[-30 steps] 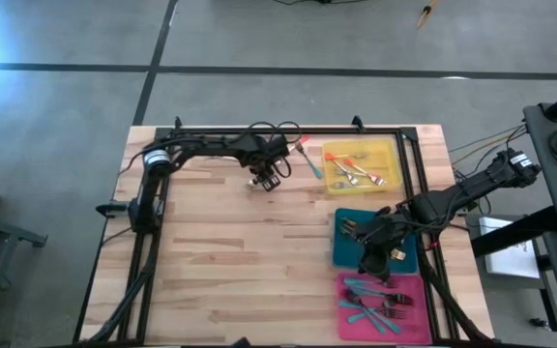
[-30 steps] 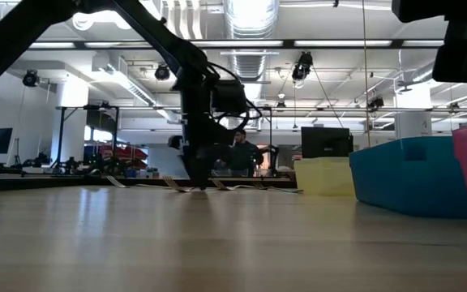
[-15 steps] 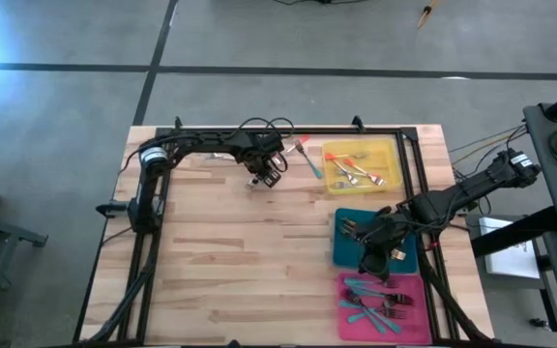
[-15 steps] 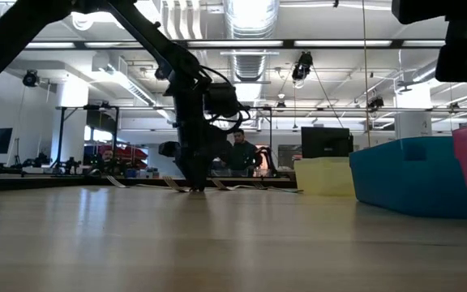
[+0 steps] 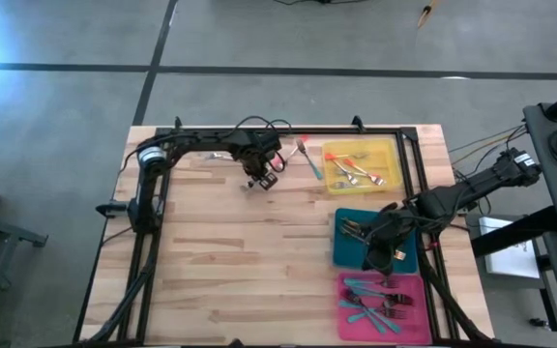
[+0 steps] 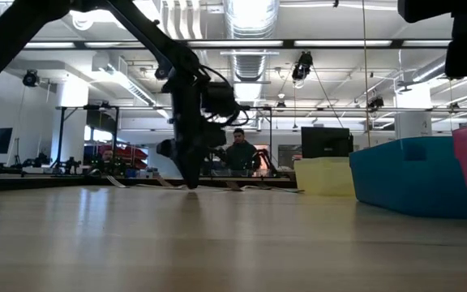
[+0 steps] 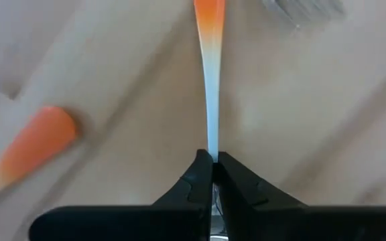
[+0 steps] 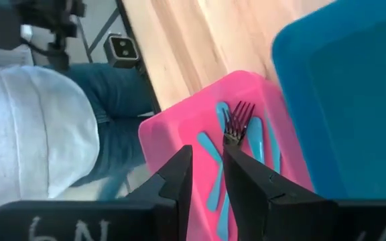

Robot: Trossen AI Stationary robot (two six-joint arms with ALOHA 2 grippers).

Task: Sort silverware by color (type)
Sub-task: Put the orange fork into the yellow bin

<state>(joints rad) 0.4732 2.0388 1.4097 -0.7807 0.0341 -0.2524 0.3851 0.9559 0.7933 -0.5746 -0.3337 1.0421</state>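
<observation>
My left gripper [image 5: 256, 182] stands at the table's far middle, pointing down, shut on a slim utensil [image 7: 211, 87] that has a silver shaft and an orange handle. Another orange handle [image 7: 35, 144] lies beside it. More silverware [image 5: 307, 158] lies on the wood just left of the yellow tray [image 5: 329, 184]. My right gripper [image 5: 380, 253] hovers over the teal tray [image 5: 340, 253]. A dark fork head [image 8: 237, 119] shows past its fingers, in the pink tray [image 8: 173, 130]. My left gripper pinches the utensil's thin silver shaft [image 7: 212, 148] between its two fingertips, coming from above and pointing down. The orange handle runs away from the fingers along the table. My right gripper is empty, with the fork lying below its fingertips. The fingers hide the handle. The head points away from the wrist.
The yellow tray holds several forks [image 5: 356, 174]. The pink tray [image 5: 348, 319] at the near right holds teal-handled pieces. A dark frame rail [image 5: 288, 131] runs along the far edge. A person [image 8: 39, 134] stands by the table's right. Bare wood [image 5: 240, 261] spreads across the middle.
My left gripper has turned about its wrist, and in the low view its fingers have drawn together to a point at the table top. My right gripper has stayed over the teal tray.
</observation>
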